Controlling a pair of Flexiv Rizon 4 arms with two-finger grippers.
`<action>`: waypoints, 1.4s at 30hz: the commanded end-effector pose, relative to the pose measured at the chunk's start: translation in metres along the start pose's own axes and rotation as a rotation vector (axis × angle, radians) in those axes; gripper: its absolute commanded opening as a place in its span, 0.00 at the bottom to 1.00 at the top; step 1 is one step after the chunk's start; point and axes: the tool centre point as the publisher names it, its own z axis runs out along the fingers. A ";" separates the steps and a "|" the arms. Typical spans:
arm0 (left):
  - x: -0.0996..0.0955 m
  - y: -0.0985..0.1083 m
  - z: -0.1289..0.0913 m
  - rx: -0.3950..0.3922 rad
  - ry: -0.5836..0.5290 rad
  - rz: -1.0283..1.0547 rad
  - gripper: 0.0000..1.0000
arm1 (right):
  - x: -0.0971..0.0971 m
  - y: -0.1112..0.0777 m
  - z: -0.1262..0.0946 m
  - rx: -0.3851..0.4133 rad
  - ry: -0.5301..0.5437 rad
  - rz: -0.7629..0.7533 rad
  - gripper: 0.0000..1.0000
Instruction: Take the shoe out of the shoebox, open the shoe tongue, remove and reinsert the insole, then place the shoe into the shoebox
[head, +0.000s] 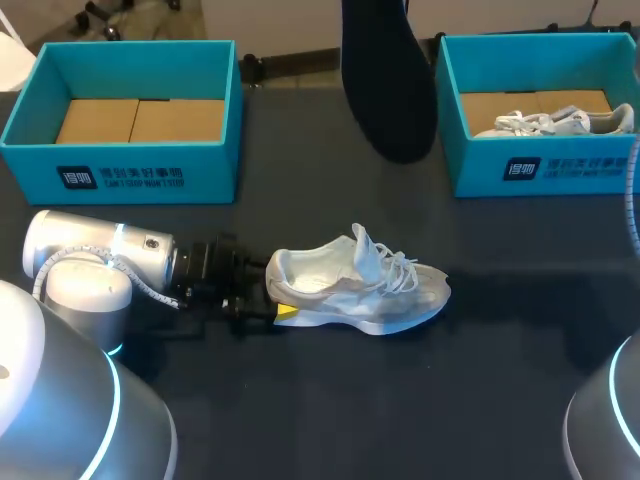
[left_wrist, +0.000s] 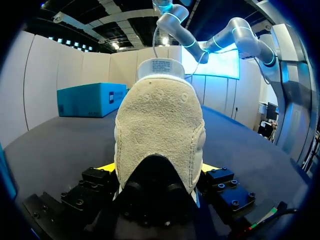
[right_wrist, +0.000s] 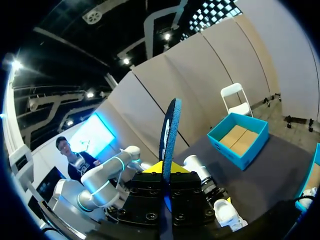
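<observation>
my left claw (head: 268, 295) clamps the heel of the shoe (head: 355, 290), which lies mid tabletop (head: 300, 420), nearer its front edge. my right claw (right_wrist: 167, 172) pinches the insole (head: 388, 80) aloft. i should feed it toe-first past the tongue, keeping the heel steady.

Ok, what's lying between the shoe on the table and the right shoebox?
Nothing: the head view shows only bare table between the shoe and the right shoebox. The insole is up in the right hand, off the table.
</observation>
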 end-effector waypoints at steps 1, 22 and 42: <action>0.000 0.000 0.001 -0.002 -0.001 -0.001 0.00 | -0.002 0.000 -0.008 -0.025 -0.007 0.090 0.00; 0.000 0.000 0.001 -0.002 -0.001 -0.001 0.00 | 0.040 -0.018 -0.032 -0.067 -0.055 0.354 0.00; 0.000 0.000 0.001 -0.002 -0.001 -0.001 0.00 | 0.065 -0.061 -0.034 -0.060 0.002 0.431 0.00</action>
